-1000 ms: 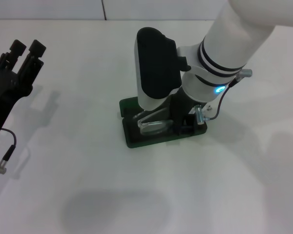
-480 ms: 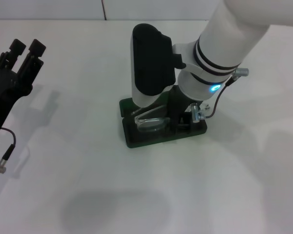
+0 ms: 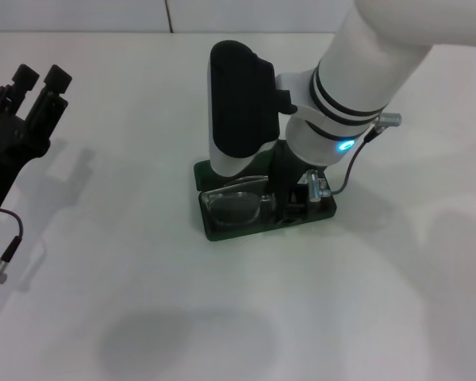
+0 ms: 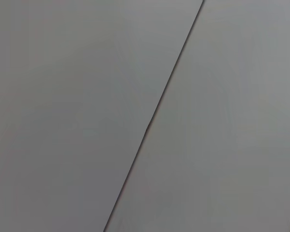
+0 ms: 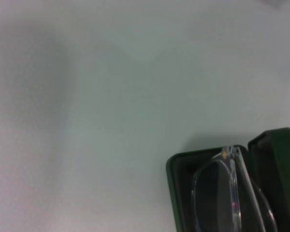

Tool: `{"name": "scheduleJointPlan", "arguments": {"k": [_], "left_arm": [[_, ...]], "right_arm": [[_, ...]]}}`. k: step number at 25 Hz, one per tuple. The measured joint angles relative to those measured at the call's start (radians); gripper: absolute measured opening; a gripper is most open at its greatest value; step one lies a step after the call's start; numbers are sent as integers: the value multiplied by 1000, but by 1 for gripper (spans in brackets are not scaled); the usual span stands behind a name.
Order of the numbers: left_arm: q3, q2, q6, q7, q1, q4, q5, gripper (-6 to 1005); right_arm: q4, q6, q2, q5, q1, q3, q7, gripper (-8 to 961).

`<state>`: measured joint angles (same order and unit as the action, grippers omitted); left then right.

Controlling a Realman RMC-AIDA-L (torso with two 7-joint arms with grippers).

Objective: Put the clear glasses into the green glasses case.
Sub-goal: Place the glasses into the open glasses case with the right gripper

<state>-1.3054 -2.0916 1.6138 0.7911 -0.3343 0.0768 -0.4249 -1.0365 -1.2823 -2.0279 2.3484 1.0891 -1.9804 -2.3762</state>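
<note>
The green glasses case (image 3: 220, 230) lies open at the table's middle, and the right wrist view shows one end of it (image 5: 175, 170). The clear glasses (image 3: 234, 205) lie inside it, lenses flat against the dark lining, also seen close up (image 5: 217, 198). My right gripper (image 3: 292, 198) reaches down into the right half of the case, right next to the glasses, and its wrist hides most of it. My left gripper (image 3: 41, 79) hangs open and empty at the far left, well away from the case.
The white table (image 3: 143, 302) has a dark seam (image 3: 168, 16) at the back. The left wrist view shows only that seam (image 4: 154, 111) on a pale surface. The right arm's bulky wrist (image 3: 238, 111) overhangs the back of the case.
The glasses have gone from tilted on edge to lying flat in the case. The right wrist has shifted slightly left and back. The left arm has barely moved.
</note>
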Motion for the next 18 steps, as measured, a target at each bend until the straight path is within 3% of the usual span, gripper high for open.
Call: {"name": "scheduleJointPlan", "arguments": {"k": [10, 18], "left_arm": [[0, 2, 1, -9, 5, -3, 0, 669], [0, 3, 0, -10, 6, -3, -1, 669]], "right_arm": [[-163, -15, 0, 80, -88, 33, 0, 378], [-178, 1, 0, 69, -108, 27, 0, 378]]}}
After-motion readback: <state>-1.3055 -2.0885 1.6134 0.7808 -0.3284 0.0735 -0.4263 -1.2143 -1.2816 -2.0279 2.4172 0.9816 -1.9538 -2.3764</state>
